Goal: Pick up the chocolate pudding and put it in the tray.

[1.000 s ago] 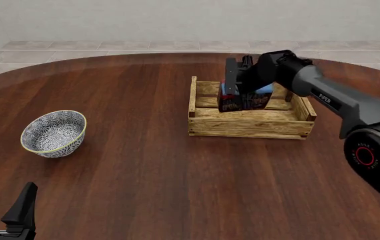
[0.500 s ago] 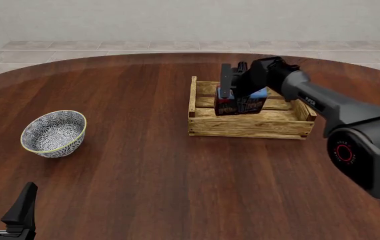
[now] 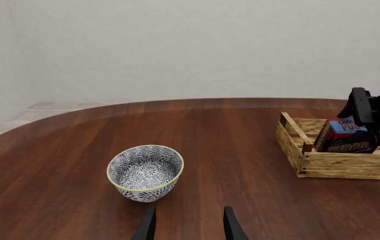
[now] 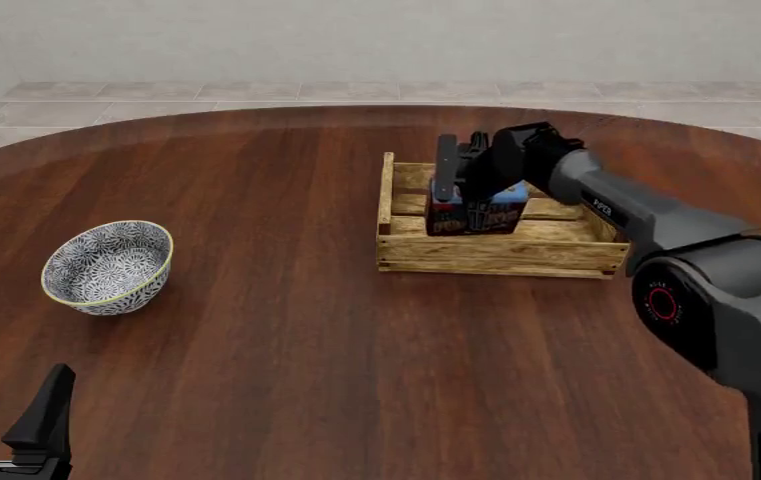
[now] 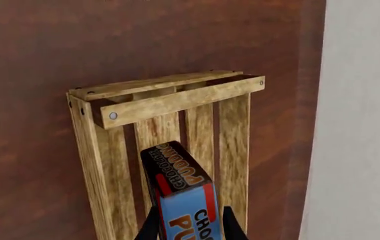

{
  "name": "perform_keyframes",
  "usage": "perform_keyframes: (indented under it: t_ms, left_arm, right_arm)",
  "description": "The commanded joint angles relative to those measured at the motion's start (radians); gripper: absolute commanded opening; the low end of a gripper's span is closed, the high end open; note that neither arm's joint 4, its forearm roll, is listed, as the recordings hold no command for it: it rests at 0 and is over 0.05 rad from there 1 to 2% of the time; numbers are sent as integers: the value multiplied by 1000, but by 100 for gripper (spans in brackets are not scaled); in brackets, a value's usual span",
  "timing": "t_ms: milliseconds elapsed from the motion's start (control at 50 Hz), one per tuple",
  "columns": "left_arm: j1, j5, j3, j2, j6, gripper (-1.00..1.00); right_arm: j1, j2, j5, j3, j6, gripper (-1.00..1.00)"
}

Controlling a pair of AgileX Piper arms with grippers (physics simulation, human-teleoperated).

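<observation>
Reaching out over the round dark-wood bench (image 4: 287,330), the right hand (image 4: 464,178) is clamped on the small rectangular chocolate pudding carton with a blue band and dark brown lower part (image 4: 478,212). In the right wrist view its two fingertips (image 5: 151,227) press against the carton's (image 5: 180,192) opposite sides, with the orange lettering showing between them. The carton sits low inside the shallow light-wood slatted tray with darker corner posts (image 4: 500,255), in its left half in the front view, and leans slightly. Whether its base touches the tray floor cannot be told. In the left wrist view the carton (image 3: 346,137) shows above the tray's near wall (image 3: 349,162), with the right hand's (image 3: 366,112) dark finger in front of it.

The left hand (image 4: 7,420) hangs low at the near left edge of the bench, its two black fingers spread apart with nothing between them; the left wrist view shows the same parted tips (image 3: 148,227). A round blue-and-white patterned bowl with a yellow rim (image 4: 107,267) stands upright on the bench, well apart from the tray, between the left hand and the tray's side.
</observation>
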Motion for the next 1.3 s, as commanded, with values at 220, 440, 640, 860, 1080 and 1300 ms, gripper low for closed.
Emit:
perform_keyframes:
  t_ms: [220, 440, 640, 860, 1080, 1300]
  left_arm:
    - [0, 0, 0, 0, 0, 100]
    - [0, 0, 0, 0, 0, 100]
    - [0, 0, 0, 0, 0, 100]
    - [0, 0, 0, 0, 0, 100]
    - [0, 0, 0, 0, 0, 100]
    - [0, 0, 0, 0, 0, 100]
  right_arm:
    - [-4, 76, 28, -103, 32, -100]
    - [-4, 107, 39, -135, 41, -100]
    - [-45, 156, 46, -197, 28, 100]
    - [-53, 171, 88, -252, 45, 100]
    - [-47, 120, 93, -215, 50, 100]
    - [-40, 53, 100, -175, 54, 100]
